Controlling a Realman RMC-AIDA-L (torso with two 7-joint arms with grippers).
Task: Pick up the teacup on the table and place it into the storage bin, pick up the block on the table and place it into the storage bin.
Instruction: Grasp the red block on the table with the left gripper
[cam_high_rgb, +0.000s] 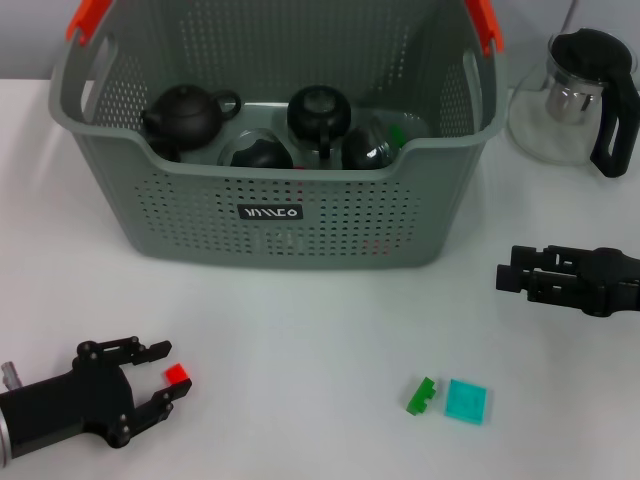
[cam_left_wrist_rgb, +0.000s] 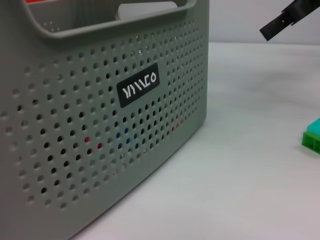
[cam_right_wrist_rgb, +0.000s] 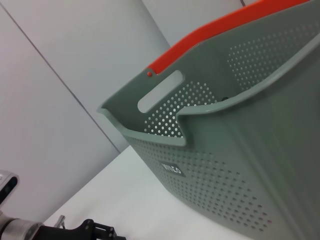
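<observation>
On the white table (cam_high_rgb: 300, 340), the storage bin (cam_high_rgb: 300, 215) is the largest thing: a grey-green plastic basket with rounded corners, walls pierced by rows of small round holes, orange handle ends and a small black label with white lettering on its near wall. Inside it sit dark, glossy rounded pieces, among them a matte black teapot (cam_high_rgb: 185, 115) with a stubby spout and a lidded black pot (cam_high_rgb: 318, 112); whether a teacup is among them I cannot tell. Just beside the bin's far right corner stands a clear glass pitcher (cam_high_rgb: 580, 100) with a black lid and handle. To the right of the bin, slightly nearer, the right gripper (cam_high_rgb: 503, 277) hangs with its black fingers close together and nothing between them. Well in front of the bin's left end, the left gripper (cam_high_rgb: 172, 378) lies low at the table, its jaws spread around a small red block (cam_high_rgb: 177, 375), not clamped on it. In front of the bin's right end lie a flat translucent teal square (cam_high_rgb: 467, 401) and, close beside it, a small notched green block (cam_high_rgb: 421, 395).
</observation>
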